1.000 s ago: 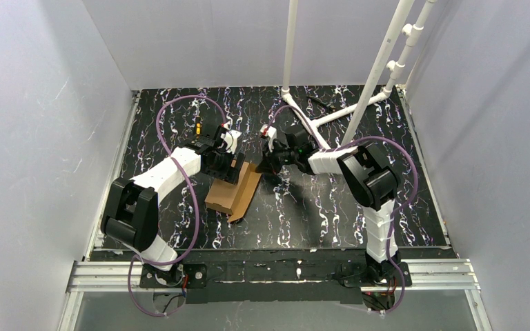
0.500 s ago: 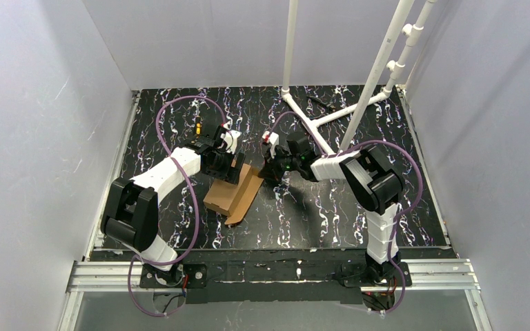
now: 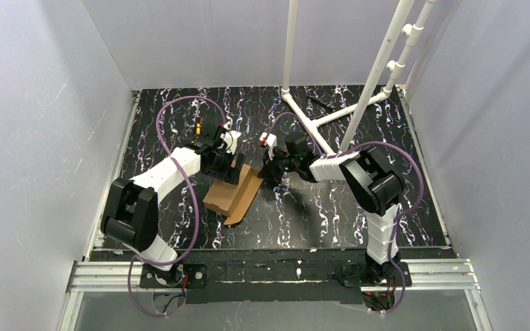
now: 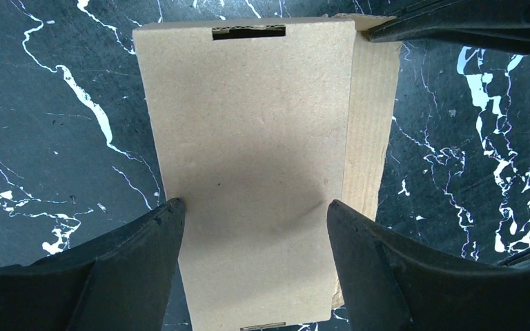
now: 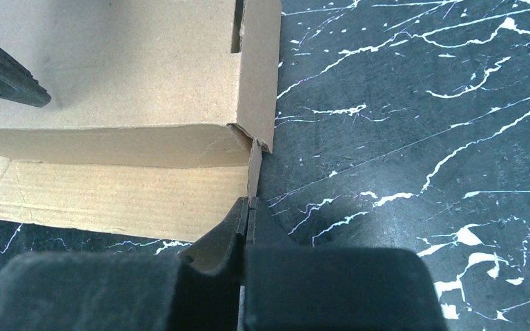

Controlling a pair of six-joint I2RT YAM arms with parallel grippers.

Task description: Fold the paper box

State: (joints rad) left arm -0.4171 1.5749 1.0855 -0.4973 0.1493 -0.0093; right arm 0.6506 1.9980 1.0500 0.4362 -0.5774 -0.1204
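At the left, the left arm reaches inward over the black marbled desk, and its jaws stand spread wide at the far end of the paper box. In the left wrist view one of the fingers sits at each long edge of the box's top panel (whether they press on the cardboard or merely flank it I cannot tell). The box lies on the desk between the two arms, left of centre, a brown half-folded shape. Its plain top panel has a narrow slot near one end, and a ribbed side flap lies flat against the desk on its right. At that right side the right jaws are fully closed, their tips low at the desk. In the right wrist view they pinch a thin upright tab at the box's corner. The right arm stretches leftward from its base. Behind it a white pipe frame rises from the far right of the desk.
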